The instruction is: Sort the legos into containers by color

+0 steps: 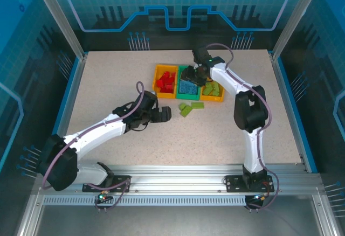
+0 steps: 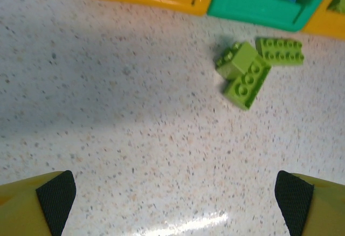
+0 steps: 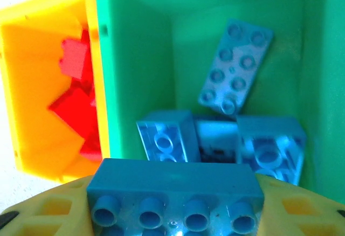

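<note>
Plainly blue, studded rectangular lego (image 3: pixel 175 185)

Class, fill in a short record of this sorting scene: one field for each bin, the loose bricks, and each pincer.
left bin: orange-yellow, holds red bricks
middle bin: green, holds blue bricks
right bin: orange-yellow, holds lime green bricks
loose bricks: three lime green, on the table before the bins
left pincer: open, empty, above the table near the loose bricks
right pincer: shut on a blue brick over the middle bin
</note>
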You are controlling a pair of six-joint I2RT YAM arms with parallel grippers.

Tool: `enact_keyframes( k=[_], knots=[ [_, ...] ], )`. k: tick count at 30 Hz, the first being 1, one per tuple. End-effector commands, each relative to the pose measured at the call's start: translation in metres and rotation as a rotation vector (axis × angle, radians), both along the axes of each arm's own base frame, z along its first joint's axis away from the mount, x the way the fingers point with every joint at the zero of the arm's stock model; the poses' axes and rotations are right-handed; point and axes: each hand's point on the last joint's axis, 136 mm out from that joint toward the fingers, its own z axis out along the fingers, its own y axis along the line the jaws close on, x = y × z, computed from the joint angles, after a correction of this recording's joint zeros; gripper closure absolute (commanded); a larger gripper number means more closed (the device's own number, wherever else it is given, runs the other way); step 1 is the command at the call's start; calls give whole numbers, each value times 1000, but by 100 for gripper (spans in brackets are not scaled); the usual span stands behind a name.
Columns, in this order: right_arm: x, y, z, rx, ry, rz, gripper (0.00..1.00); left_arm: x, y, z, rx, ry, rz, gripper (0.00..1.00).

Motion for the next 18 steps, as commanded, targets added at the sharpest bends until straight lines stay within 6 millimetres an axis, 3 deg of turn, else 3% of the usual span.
enact_keyframes(
  k=[1, 6, 9, 14, 18],
  knots=[
    [13, -5, 3, 20, 38, -44, 52, -10, 0, -8, 28, 19, -2, 1],
    [34, -10, -3, 4, 45, -75, 44, -9, -15, -14, 37, 32, -33, 1],
    [41, -10, -6, -3, 46, -65, 31, 0, -27, -15, 54, 31, -60, 1],
    [42, -10, 8, 8, 22, -43, 13, 23, -56, -22, 96, 34, -138, 3],
    [36, -9, 22, 19, 3, -14, 9, 46, -79, -24, 120, 1, -212, 4]
  ],
)
